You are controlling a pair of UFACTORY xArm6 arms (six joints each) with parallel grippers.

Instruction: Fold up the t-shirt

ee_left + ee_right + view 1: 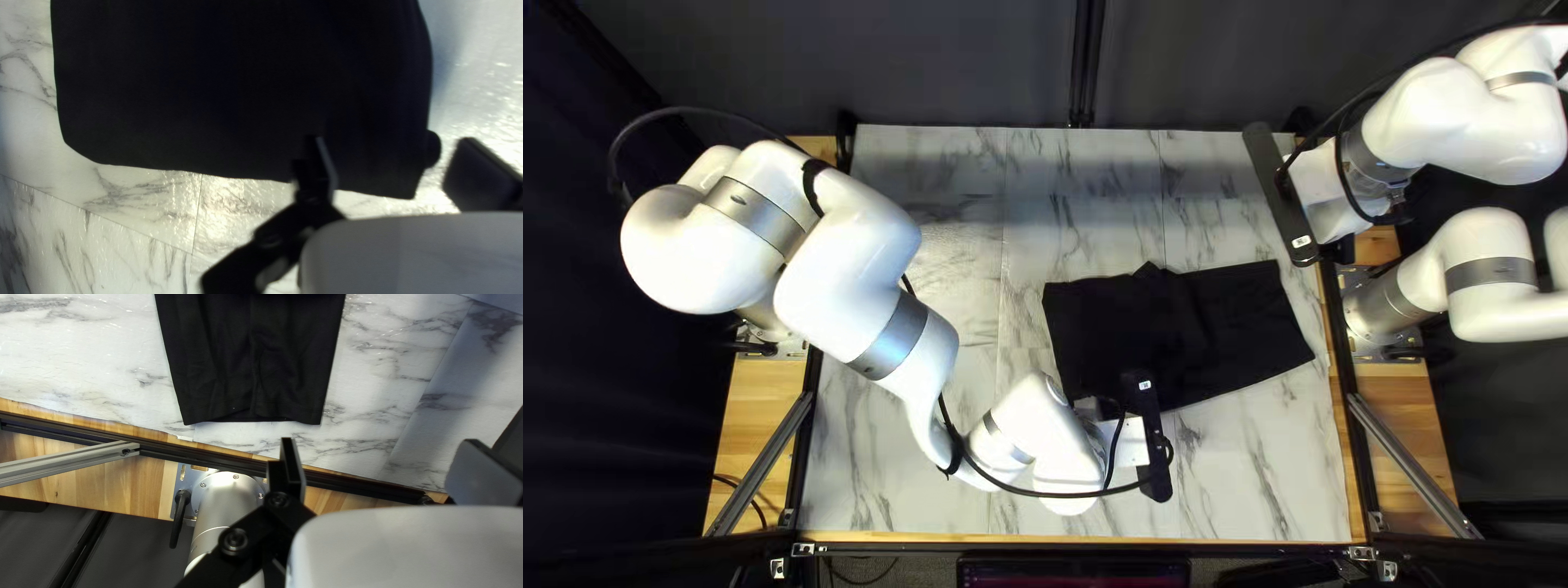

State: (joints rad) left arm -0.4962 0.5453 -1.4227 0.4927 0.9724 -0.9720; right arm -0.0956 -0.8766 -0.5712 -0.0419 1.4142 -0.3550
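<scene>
Nearest the camera, the robot's black-and-white left end effector (pixel 1149 438) has its two fingers spread wide, one of them over the edge of the black cloth t-shirt (pixel 1220 338); contact cannot be told. The t-shirt spreads out ahead of that end effector, on the white, grey-veined marble-look tabletop (pixel 1263 479). Farther off, the black-and-white right end effector (pixel 1280 194) is also wide, with nothing gripped; the t-shirt's hem lies ahead of it, apart. Beyond both hangs a dark fabric curtain (pixel 958 65).
</scene>
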